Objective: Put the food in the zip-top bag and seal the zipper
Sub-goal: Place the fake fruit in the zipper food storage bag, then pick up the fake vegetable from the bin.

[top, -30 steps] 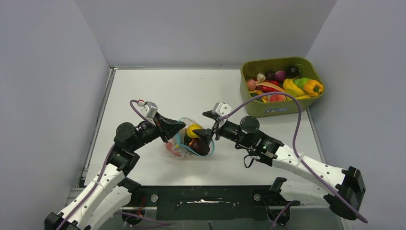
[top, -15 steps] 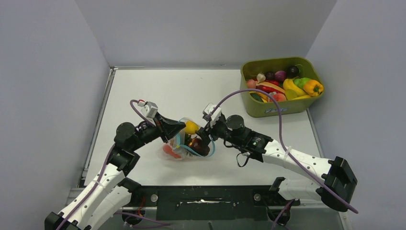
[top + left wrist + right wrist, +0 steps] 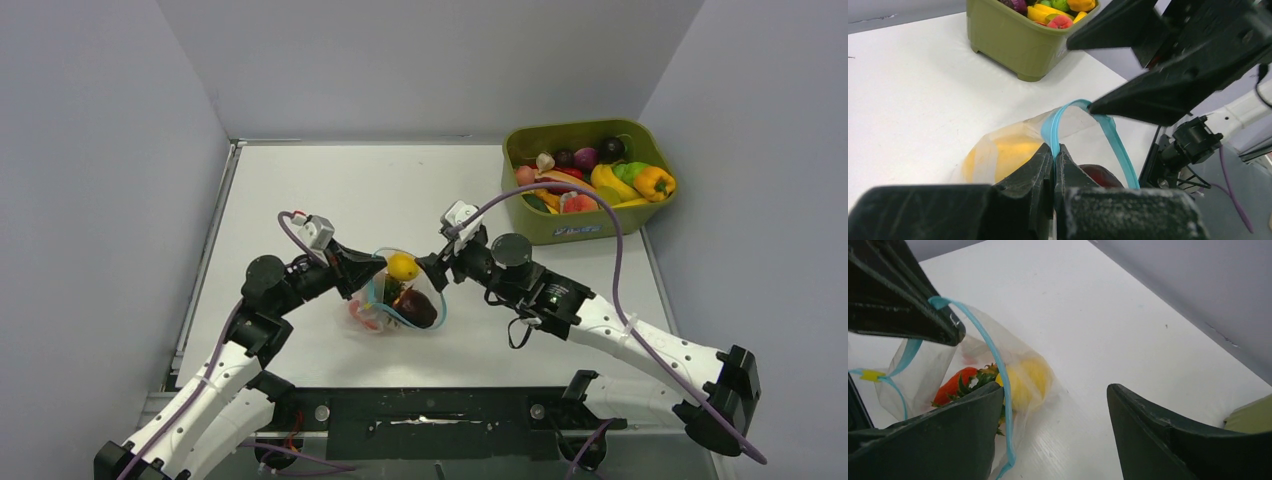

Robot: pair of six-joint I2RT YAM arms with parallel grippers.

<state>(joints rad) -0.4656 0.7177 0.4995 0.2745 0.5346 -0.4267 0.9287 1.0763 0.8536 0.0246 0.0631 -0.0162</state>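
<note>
The right fingers [image 3: 436,268], pushed in against the bag [image 3: 400,298] half a second ago, have backed off toward the tub [image 3: 585,182] at the far right corner. They are spread wide and hold nothing, one tip still at the bag's rim. The left fingers [image 3: 1045,167] have not shifted and are clenched on the zipper [image 3: 1055,131]. With the push gone, the mouth has sprung into a rounder loop. I judge that loading has paused and sealing has not begun.

The bag sits mid-bench toward the near edge, between the arms. The yellow piece [image 3: 403,266], maroon piece [image 3: 418,308] and red piece [image 3: 358,312] are inside it. Its mouth gapes upward, tipped toward the right arm. The zipper's long axis runs roughly along the near edge, from the left fingers across to the right, bowed open rather than straight.
</note>
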